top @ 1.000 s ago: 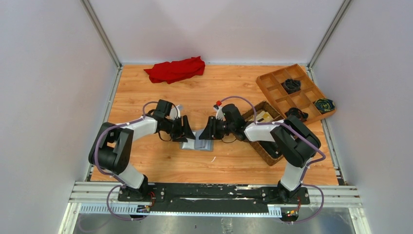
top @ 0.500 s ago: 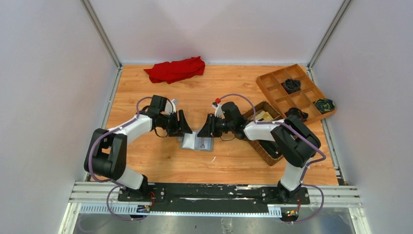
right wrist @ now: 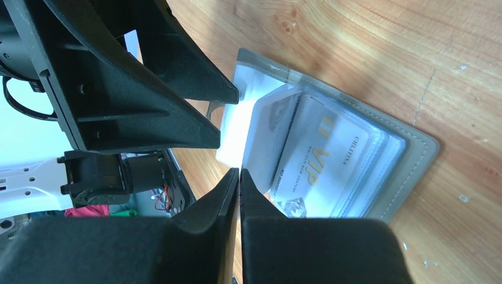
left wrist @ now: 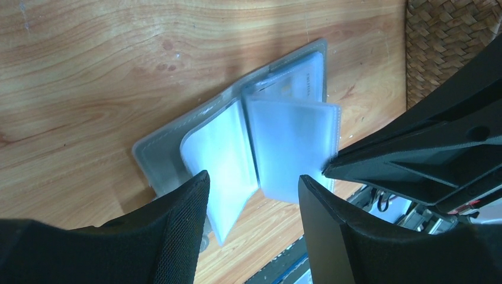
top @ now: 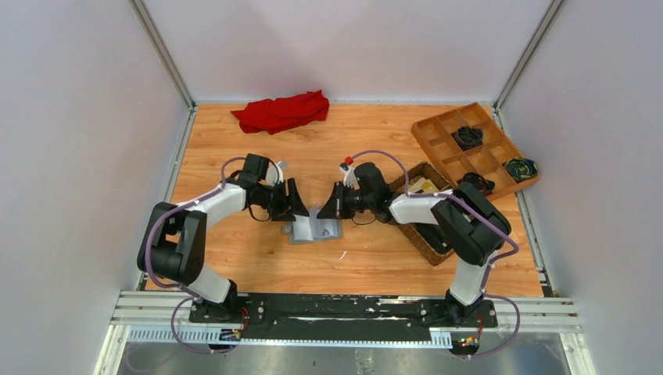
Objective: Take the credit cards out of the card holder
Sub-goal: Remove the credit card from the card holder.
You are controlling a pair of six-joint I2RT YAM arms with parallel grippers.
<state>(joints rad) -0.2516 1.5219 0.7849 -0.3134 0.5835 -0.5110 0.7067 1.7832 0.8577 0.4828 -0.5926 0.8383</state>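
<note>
Pressing the right gripper (right wrist: 238, 173) shut at the edge of a clear sleeve (left wrist: 293, 142) (pinching or merely touching, hard telling); holding the left gripper (left wrist: 253, 177) spread over the card holder (right wrist: 414, 148), lying open on the table (top: 375, 258) between the arms. Leafing toward the credit cards (right wrist: 322, 160), still slotted; next, likely needing a grip on a card's edge. Differing from a second ago: right jaws closing from partly apart.

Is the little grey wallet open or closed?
Open. The card holder lies spread on the wooden table, its clear sleeves fanned out, with a VIP card showing inside one.
</note>
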